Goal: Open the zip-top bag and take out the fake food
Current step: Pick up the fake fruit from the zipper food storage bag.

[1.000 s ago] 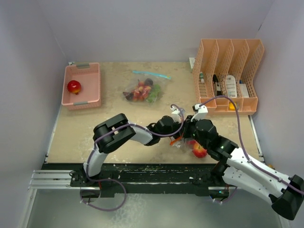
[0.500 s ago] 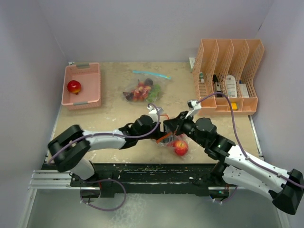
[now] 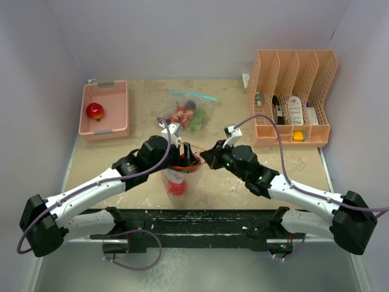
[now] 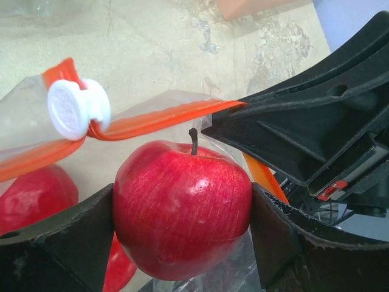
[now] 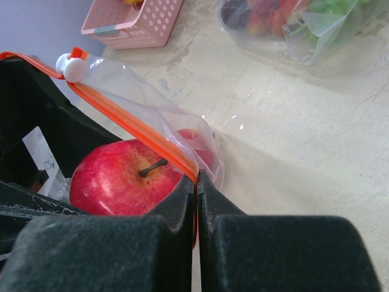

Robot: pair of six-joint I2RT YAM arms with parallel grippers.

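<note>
Left claw [image 4: 182, 240] clamps a red apple [image 4: 182, 207] between both pads, jaws spread wide around its girth, stem pointing up. Right claw [image 5: 196, 193], facing it with jaws pressed together, pinches the orange zip strip [image 5: 130, 118] of the zip-top bag [image 5: 143, 82], holding one lip of the mouth taut just beside the apple. White slider [image 4: 76, 109] sits up and to the left of the held apple; a second red fruit [image 4: 33, 198] lies lower left, deeper in the bag. The apple is not clear of the film. Good practice, as judged from this pose: the left claw lifts straight out through the mouth while the right claw anchors the strip, so the film does not drag up with the fruit; a grip at the widest girth guards against the smooth ball squirting free. Pink basket [image 3: 104, 125], well beyond the left claw, holds another apple [image 3: 93, 111] and looks a likely drop point
</note>
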